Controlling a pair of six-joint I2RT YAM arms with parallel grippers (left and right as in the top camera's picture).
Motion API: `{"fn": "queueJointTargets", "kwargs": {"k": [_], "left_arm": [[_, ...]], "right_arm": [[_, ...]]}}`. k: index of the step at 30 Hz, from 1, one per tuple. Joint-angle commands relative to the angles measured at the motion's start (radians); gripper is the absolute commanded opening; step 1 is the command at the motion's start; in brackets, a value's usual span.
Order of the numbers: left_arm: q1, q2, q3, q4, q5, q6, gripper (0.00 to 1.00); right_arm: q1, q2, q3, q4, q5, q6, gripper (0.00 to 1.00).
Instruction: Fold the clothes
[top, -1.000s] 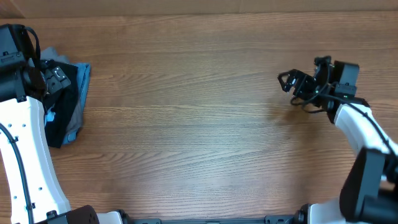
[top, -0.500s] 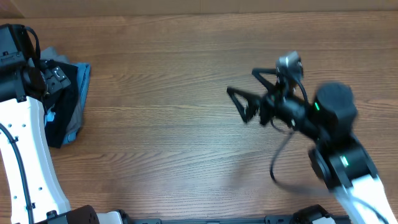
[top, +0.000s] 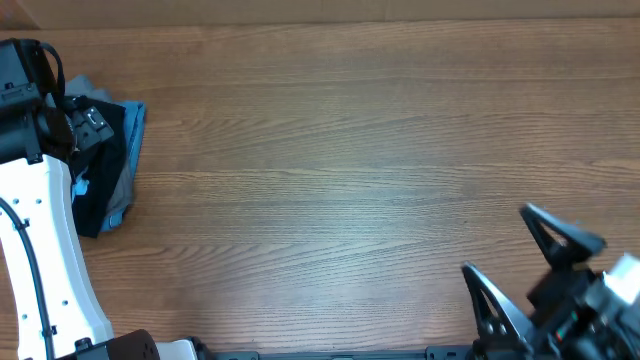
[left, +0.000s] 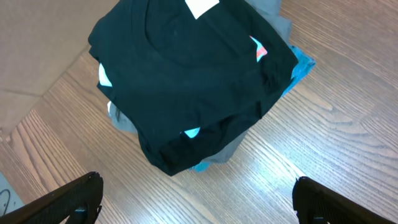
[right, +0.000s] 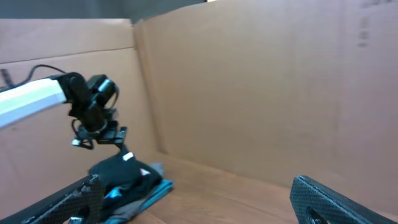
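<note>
A folded black T-shirt (left: 186, 74) with a small white neck tag lies on top of a pile at the table's far left; it also shows in the overhead view (top: 100, 170) and in the right wrist view (right: 121, 171). My left gripper (left: 196, 199) is open and empty, hovering above the pile's near edge. In the overhead view it sits over the pile (top: 90, 120). My right gripper (top: 540, 270) is open and empty at the table's front right corner, far from the pile; in its own view (right: 199, 199) the fingers point towards the pile.
Under the black shirt lie a light blue garment (left: 298, 68) and a grey garment (left: 230, 149). Cardboard walls (right: 249, 93) stand behind and beside the wooden table (top: 330, 180). The left arm's white link (top: 45, 260) runs along the left edge.
My right arm has swung from the far right of the table down to the front right corner, gripper now spread wide. The left arm and the pile have not moved.
</note>
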Motion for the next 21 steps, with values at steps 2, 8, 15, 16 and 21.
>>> {"fn": "queueJointTargets", "kwargs": {"k": [2,8,15,16,21], "left_arm": [[0.000,-0.005,-0.004,0.003,-0.019,0.019,1.00],[0.000,-0.005,-0.004,0.003,-0.019,0.019,1.00],[0.000,-0.005,-0.004,0.003,-0.019,0.019,1.00],[0.000,-0.005,-0.004,0.003,-0.019,0.019,1.00],[0.000,-0.005,-0.004,0.003,-0.019,0.019,1.00]], "right_arm": [[-0.052,-0.085,-0.014,-0.094,0.050,-0.019,1.00],[-0.097,-0.205,-0.127,-0.105,0.046,-0.027,1.00],[-0.123,-0.259,-0.289,-0.001,0.031,-0.027,1.00],[-0.123,-0.259,-0.307,0.021,0.030,-0.026,1.00],[-0.126,-0.259,-0.423,0.222,0.026,-0.028,1.00]]}}
